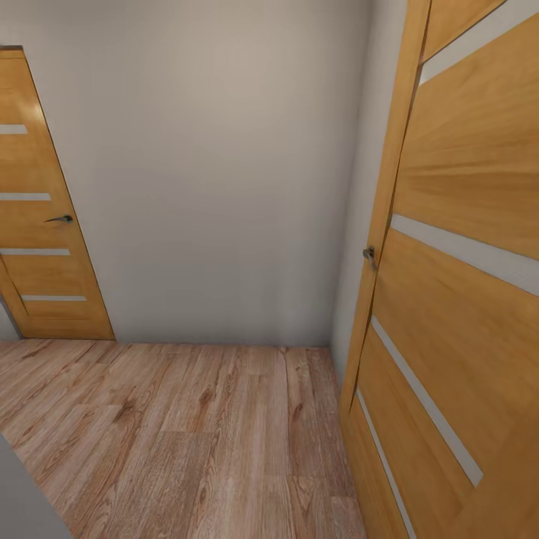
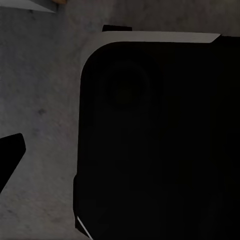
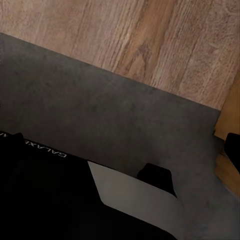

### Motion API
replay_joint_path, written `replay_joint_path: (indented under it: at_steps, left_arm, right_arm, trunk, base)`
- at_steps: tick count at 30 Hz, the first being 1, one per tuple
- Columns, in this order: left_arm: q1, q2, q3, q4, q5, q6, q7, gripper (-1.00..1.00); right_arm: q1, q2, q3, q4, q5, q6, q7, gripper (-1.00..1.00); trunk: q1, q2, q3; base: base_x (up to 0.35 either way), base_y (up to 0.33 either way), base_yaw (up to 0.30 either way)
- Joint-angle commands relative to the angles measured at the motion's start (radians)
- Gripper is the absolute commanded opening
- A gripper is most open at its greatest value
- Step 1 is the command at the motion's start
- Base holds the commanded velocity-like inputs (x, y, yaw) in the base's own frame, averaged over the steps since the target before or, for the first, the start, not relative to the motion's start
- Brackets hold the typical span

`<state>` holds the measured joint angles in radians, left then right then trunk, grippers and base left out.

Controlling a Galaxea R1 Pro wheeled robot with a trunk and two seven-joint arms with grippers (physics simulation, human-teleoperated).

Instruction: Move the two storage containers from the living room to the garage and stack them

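My head camera faces a plain grey-white wall [image 1: 217, 165] at the end of a passage with a light wood plank floor [image 1: 187, 434]. A wooden door [image 1: 41, 217] with pale horizontal strips and a dark lever handle [image 1: 60, 218] stands closed at the far left. A second door of the same kind [image 1: 464, 284] stands open close on my right, its broad face towards me and a small metal handle [image 1: 369, 254] at the far edge.

My left wrist camera looks down on dark grey speckled concrete [image 2: 45, 100], with a large black, white-edged part of my own body [image 2: 160, 140] over it. A dark finger tip [image 2: 10, 150] juts in at the frame's edge; I cannot tell how far that hand is open or whether it has hold of anything.

My right wrist camera shows the line where wood planks [image 3: 150, 45] meet the grey concrete floor [image 3: 100, 110], with a black and white body part [image 3: 75, 200] below and an orange-brown door edge [image 3: 230, 125] at the side. Dark shapes there may be fingers, but I cannot tell that hand's opening either.

I cannot say where the containers lie relative to either hand.
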<state>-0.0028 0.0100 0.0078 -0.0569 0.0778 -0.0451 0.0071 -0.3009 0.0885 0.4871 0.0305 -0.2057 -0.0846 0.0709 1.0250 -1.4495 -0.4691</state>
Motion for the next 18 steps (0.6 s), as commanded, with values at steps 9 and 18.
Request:
replay_joint_path:
  at_steps: [9, 18]
  left_arm:
    - [0.0, 0.001, -0.001, 0.0, 0.008, -0.002, -0.001, 1.0]
    - [-0.001, 0.001, 0.0, 0.0, 0.009, -0.003, 0.001, 1.0]
  right_arm:
    - [-0.001, 0.0, 0.007, 0.003, -0.011, -0.006, -0.006, 1.0]
    - [-0.001, 0.0, 0.007, 0.003, -0.011, -0.006, -0.008, 1.0]
  trunk:
    - [0.0, -0.001, -0.001]
    - [0.0, -0.001, -0.001]
  base:
    - [0.218, 0.0, 0.0]
    - [0.158, 0.0, 0.0]
